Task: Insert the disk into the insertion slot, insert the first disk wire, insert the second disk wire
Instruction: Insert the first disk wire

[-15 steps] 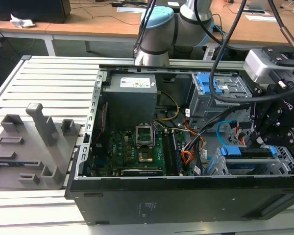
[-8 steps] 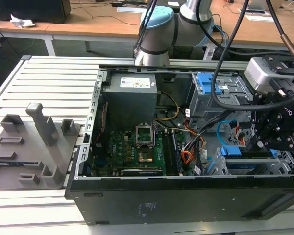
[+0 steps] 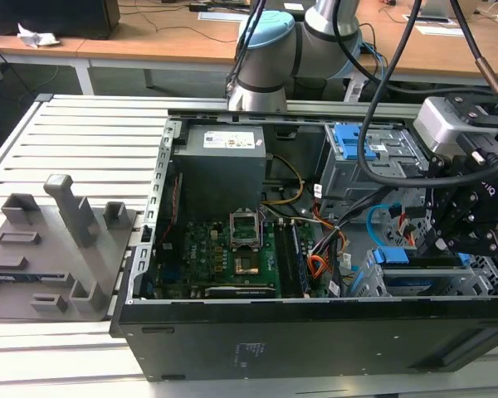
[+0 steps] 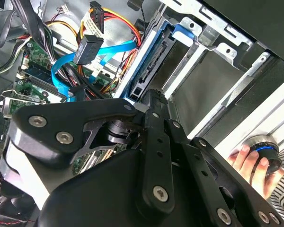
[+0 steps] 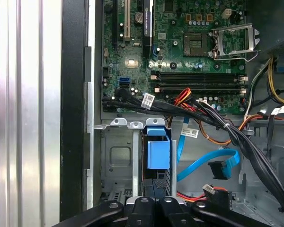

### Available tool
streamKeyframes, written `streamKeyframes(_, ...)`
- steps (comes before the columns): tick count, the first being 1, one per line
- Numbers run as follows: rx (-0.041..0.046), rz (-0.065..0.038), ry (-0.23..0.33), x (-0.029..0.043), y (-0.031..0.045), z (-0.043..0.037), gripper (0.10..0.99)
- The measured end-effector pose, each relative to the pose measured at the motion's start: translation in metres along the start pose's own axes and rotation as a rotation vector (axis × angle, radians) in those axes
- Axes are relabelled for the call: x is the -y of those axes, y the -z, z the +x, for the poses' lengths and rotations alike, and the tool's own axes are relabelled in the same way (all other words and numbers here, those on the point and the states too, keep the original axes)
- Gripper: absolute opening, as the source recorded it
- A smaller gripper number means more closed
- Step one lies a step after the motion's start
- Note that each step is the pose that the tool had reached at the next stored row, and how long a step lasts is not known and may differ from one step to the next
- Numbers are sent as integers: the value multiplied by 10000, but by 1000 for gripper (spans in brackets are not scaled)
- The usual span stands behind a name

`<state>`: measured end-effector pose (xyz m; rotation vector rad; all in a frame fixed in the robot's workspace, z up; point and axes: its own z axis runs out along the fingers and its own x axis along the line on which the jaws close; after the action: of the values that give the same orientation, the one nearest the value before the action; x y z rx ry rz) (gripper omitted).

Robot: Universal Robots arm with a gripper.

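Note:
The disk [image 5: 158, 152] sits in its blue carrier inside the insertion slot [image 5: 114, 158], a silver cage at the case's corner. In the second wrist view the disk [image 4: 149, 71] shows its connector edge between the slot's walls [image 4: 213, 75]. My gripper [image 5: 156, 187] is shut, its tips right at the disk's end; in the exterior view the gripper [image 3: 448, 236] hangs over the blue carrier [image 3: 392, 255]. The first disk wire [image 5: 213, 191], orange-red and dark, lies loose beside the slot. The second disk wire [image 5: 206, 166], light blue, loops free with its black plug unattached.
A motherboard [image 5: 189, 47] covers part of the case floor. A thick black cable bundle [image 5: 255, 151] crosses beside the slot. A taller grey cage with blue latch [image 3: 357, 145] stands behind. A person's hand [image 4: 248, 163] rests on a knob outside the case. Grey fixtures [image 3: 58, 240] stand at the exterior view's left.

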<state>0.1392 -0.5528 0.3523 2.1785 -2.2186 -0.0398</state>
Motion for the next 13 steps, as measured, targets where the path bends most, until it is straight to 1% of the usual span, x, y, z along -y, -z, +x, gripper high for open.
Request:
streamKeyframes(2, 0, 0, 0, 0, 0, 0, 114)
streamKeyframes(3, 0, 0, 0, 1, 0, 0, 235)
streamKeyframes(4, 0, 0, 0, 1, 0, 0, 235)
streamKeyframes(5, 0, 0, 0, 1, 0, 0, 302)
streamKeyframes(8, 0, 0, 3, 9, 0, -1, 302)
streamKeyframes(12, 0, 0, -1, 86, 4, -9, 302)
streamKeyframes(13, 0, 0, 0, 89, 4, -10, 302)
